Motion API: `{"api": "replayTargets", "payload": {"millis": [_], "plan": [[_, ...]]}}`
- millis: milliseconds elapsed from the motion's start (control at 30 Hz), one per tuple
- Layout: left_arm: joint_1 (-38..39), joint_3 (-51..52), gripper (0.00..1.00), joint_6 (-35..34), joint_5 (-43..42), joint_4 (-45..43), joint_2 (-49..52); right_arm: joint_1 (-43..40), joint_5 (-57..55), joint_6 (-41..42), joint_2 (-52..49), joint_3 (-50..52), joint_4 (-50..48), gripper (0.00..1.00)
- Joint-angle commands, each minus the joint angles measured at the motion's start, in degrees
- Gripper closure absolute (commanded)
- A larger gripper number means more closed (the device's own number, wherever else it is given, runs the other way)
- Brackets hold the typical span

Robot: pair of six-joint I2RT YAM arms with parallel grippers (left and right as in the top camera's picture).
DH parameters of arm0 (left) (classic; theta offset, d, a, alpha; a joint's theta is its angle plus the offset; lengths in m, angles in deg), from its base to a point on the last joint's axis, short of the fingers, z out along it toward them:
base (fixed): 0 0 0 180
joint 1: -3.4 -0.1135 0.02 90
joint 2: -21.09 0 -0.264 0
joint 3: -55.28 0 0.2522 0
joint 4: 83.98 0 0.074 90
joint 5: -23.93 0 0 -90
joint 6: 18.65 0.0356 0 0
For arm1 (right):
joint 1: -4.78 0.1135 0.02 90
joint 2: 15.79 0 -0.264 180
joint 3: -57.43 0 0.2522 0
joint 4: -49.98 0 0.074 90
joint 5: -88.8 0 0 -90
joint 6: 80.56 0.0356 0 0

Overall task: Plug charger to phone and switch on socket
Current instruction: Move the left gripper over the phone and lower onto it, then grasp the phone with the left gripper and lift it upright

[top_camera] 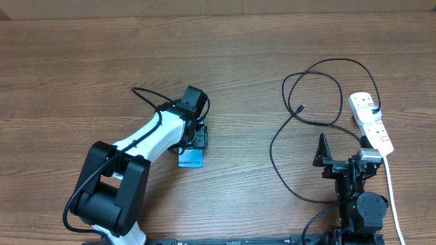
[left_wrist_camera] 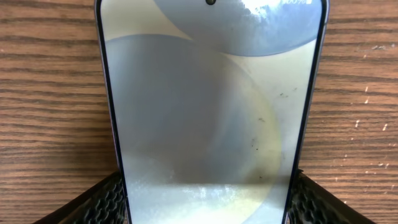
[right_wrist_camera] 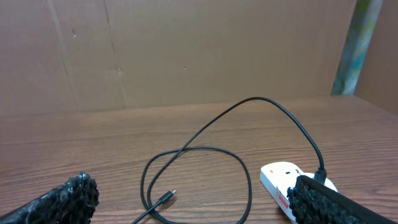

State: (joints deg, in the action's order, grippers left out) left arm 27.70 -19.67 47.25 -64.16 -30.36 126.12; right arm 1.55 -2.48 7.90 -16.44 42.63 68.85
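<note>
The phone (top_camera: 191,160) lies on the wooden table at centre left, blue screen up, mostly under my left gripper (top_camera: 193,139). In the left wrist view the phone (left_wrist_camera: 211,106) fills the frame and both black fingers are at its long edges, and my left gripper (left_wrist_camera: 208,208) is closing on it. The charger (top_camera: 310,119) is a thin black cable looping at the right; its plug tip (top_camera: 300,108) lies free on the table and shows in the right wrist view (right_wrist_camera: 168,196). The white socket (top_camera: 371,119) lies at far right, also in the right wrist view (right_wrist_camera: 283,180). My right gripper (top_camera: 340,146) is open and empty (right_wrist_camera: 193,208), short of the cable tip.
The socket's thick white cord (top_camera: 392,197) runs down the right side toward the table front. A brown cardboard wall (right_wrist_camera: 186,50) stands behind the table. The charger's other end is plugged into the socket's far outlet (top_camera: 375,109).
</note>
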Motion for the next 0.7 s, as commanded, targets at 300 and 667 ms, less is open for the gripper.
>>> {"api": "replayTargets", "payload": {"millis": [300,667], "plan": [[0.07,-5.16,0.36,-0.72,-1.29,4.20,3.19,0.26,0.33,-0.39,0.42,0.59,-0.42,0.00],[0.07,-19.30,0.36,-0.33,-1.29,14.80,3.19,0.26,0.33,-0.39,0.42,0.59,-0.44,0.00]]}}
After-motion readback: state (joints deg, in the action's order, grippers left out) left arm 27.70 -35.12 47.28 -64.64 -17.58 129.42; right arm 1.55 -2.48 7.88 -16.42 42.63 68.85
